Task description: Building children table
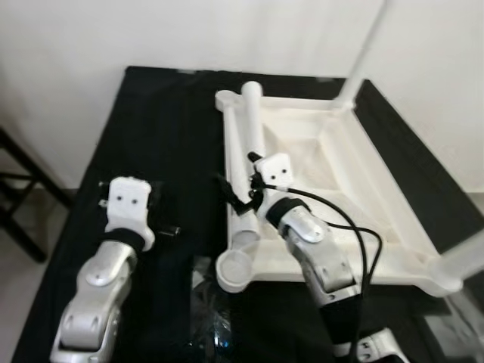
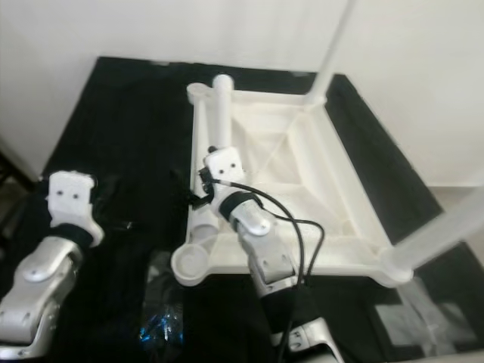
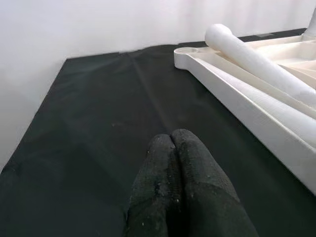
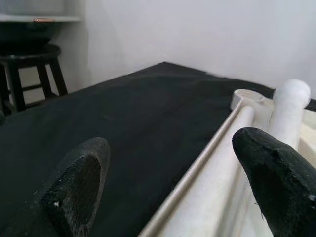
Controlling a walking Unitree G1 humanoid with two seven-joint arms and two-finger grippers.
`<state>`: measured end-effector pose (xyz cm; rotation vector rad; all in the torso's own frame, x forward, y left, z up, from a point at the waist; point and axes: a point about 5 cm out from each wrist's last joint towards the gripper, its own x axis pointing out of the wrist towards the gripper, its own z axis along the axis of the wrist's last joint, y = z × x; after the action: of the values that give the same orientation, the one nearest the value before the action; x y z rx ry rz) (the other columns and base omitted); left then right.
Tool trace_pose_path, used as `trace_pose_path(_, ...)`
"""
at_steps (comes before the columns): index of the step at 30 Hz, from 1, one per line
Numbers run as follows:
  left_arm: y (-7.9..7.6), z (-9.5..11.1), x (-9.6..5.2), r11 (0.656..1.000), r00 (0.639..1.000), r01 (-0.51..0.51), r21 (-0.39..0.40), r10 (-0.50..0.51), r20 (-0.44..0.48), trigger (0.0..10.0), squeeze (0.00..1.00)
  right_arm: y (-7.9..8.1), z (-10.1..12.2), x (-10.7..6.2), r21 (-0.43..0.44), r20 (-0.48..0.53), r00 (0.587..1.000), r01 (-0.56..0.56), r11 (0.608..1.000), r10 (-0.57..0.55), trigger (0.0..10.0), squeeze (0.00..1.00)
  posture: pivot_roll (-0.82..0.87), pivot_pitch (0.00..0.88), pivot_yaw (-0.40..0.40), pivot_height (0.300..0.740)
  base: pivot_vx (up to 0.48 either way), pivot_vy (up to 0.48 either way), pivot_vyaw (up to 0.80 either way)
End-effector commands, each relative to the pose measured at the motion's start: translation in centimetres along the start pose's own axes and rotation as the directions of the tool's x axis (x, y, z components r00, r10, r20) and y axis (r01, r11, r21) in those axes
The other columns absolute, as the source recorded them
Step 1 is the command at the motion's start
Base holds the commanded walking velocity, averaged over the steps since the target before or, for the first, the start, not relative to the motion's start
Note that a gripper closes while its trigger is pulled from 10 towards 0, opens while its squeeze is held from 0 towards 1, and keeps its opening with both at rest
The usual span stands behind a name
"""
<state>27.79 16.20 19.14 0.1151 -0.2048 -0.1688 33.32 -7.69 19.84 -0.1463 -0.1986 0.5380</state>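
A white children's table top [image 1: 355,178] lies upside down on a black cloth [image 1: 159,136]. One leg [image 1: 364,53] stands up from its far right corner and another [image 1: 467,259] from its near right corner. A loose white leg [image 1: 253,128] lies along the left rim. The near left socket [image 1: 234,268] and the far left socket [image 1: 225,98] hold nothing. My right gripper [image 1: 236,195] is open at the left rim beside the loose leg [image 4: 290,106], with one finger [image 4: 76,190] out over the cloth. My left gripper [image 3: 173,140] is shut and holds nothing, well above the cloth left of the table top.
A dark stool [image 1: 19,189] stands on the floor at the left. Crumpled clear plastic [image 1: 208,318] lies at the cloth's near edge. A white wall runs close behind the cloth. Bare cloth stretches between my left arm and the table top.
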Motion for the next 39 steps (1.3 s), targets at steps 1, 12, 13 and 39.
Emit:
trace_pose_path(1,-0.4,-0.3,0.0,1.000,1.000,0.008,0.001,-0.008,-0.017,10.0,0.00,-0.7,-0.6,-0.5,-0.007,-0.020,0.999,0.025,1.000,-0.025,10.0,0.00,0.05,0.176,-0.093,0.740,0.000,0.000,0.00)
trace_pose_path(12,-0.4,-0.6,0.1,1.000,0.999,0.016,-0.005,-0.016,-0.041,10.0,0.00,-1.6,-0.8,-0.9,-0.047,-0.049,0.999,0.003,0.999,-0.005,10.0,0.00,0.05,0.179,-0.090,0.740,0.000,0.357,0.00)
trace_pose_path(13,-0.4,-0.6,0.1,1.000,0.999,0.016,-0.005,-0.016,-0.041,10.0,0.00,-1.6,-0.8,-0.9,-0.047,-0.049,0.999,0.003,0.999,-0.005,10.0,0.00,0.05,0.179,-0.090,0.740,0.000,0.480,0.00)
trace_pose_path(39,-3.1,-0.4,-0.7,0.974,0.974,0.225,-0.022,-0.225,-0.020,10.0,0.00,-5.1,1.1,-6.6,-0.190,-0.276,0.829,-0.543,0.818,0.486,10.0,0.00,0.04,0.186,-0.082,0.740,0.000,0.129,-0.22)
